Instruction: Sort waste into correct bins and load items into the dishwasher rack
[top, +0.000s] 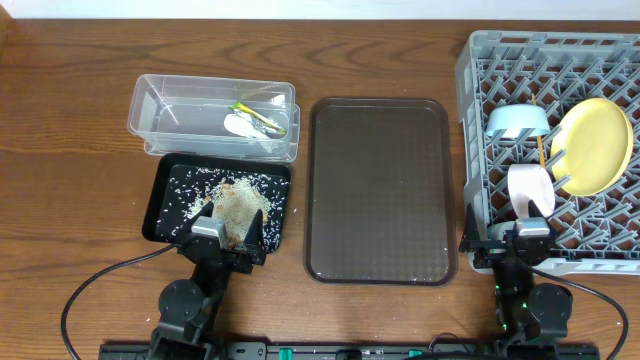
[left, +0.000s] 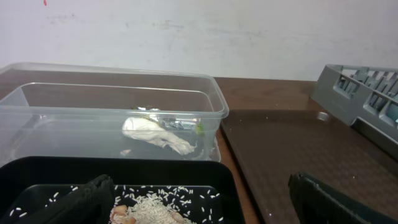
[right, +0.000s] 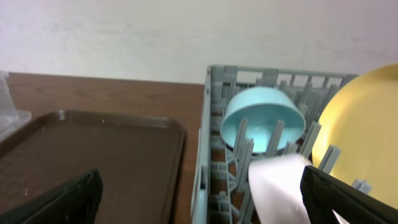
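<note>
Left tool (top: 229, 238): fingers are seen wide apart, nothing clamped, over the near edge of the black tray (top: 160, 205). Rice (top: 236, 196) with brownish scraps is spread in that tray. In the clear tub (top: 150, 110) behind it, the white scrap (top: 242, 126) and the wrapper (top: 258, 118) are held.

Right tool (top: 527, 238): fingers are likewise apart, at the near rim of the rack (top: 478, 70).

Racked on edge: yellow plate (top: 592, 145), light-blue bowl (top: 516, 121), and a white vessel (top: 530, 188), possibly a bowl.

The brown serving tray (top: 378, 190) is set on the counter (top: 70, 150) between the bins and the rack.
</note>
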